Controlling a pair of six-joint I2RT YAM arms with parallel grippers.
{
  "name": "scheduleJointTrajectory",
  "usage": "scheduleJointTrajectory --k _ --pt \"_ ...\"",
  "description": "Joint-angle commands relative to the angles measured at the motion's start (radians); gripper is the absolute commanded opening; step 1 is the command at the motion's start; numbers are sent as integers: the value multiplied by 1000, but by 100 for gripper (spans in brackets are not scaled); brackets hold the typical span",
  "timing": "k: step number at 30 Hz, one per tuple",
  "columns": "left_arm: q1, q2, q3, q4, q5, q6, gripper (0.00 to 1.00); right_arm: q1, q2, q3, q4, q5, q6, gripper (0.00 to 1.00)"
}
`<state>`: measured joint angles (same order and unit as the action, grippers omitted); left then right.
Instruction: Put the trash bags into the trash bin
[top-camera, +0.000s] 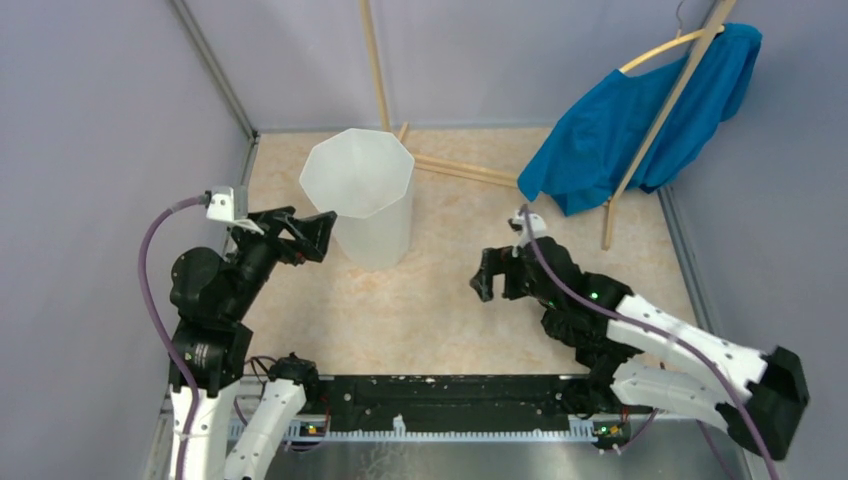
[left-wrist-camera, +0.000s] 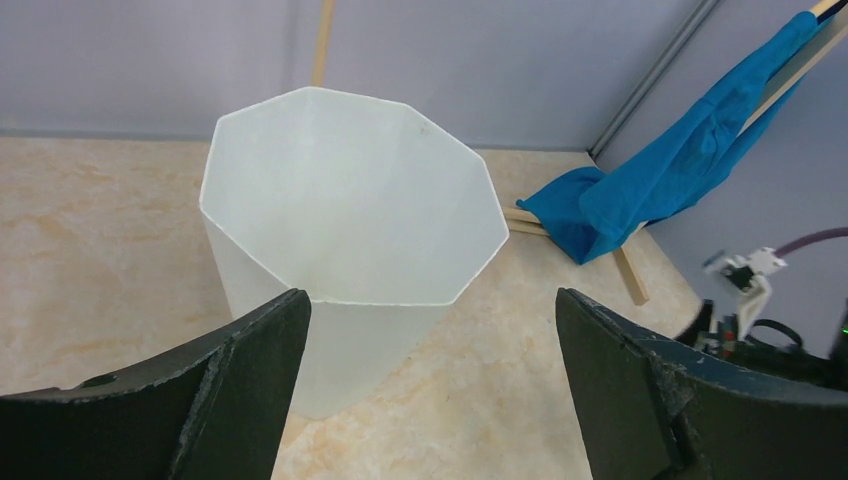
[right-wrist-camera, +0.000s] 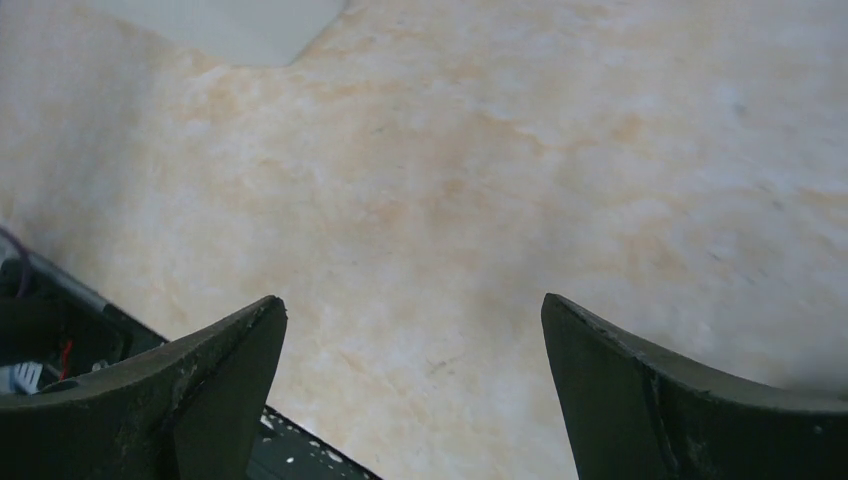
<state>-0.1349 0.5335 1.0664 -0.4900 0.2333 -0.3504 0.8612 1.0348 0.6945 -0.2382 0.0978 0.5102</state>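
The white faceted trash bin (top-camera: 357, 195) stands upright at the back left of the beige floor. In the left wrist view its open mouth (left-wrist-camera: 350, 200) shows only white inside. No black trash bag shows in any view. My left gripper (top-camera: 318, 235) is open and empty, just left of the bin's rim, with the near rim between its fingers in the left wrist view (left-wrist-camera: 430, 295). My right gripper (top-camera: 490, 275) is open and empty, low over bare floor right of the bin (right-wrist-camera: 411, 300). The bin's base edge (right-wrist-camera: 230, 30) shows at the top left there.
A blue cloth (top-camera: 640, 110) hangs on a leaning wooden rack (top-camera: 655, 120) at the back right, and also shows in the left wrist view (left-wrist-camera: 660, 180). Wooden slats (top-camera: 460, 170) lie behind the bin. Grey walls (top-camera: 90, 150) enclose the floor. A black rail (top-camera: 450, 400) runs along the near edge.
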Motion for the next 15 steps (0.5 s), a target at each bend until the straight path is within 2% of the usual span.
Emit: scheduleJointTrajectory --k 1,4,7,10,15 --pt "4 26 -7 97 28 -8 99 4 -214 58 -490 343 188 99" --pt "4 26 -9 115 33 -9 99 4 -291 135 -674 470 379 99" --pt "4 19 -19 123 40 -19 99 2 -292 181 -821 582 515 99" --pt "4 6 -34 122 60 -36 99 2 -233 202 -934 641 638 99" --pt "4 -9 -42 122 79 -45 99 0 -74 224 -1181 736 979 99"
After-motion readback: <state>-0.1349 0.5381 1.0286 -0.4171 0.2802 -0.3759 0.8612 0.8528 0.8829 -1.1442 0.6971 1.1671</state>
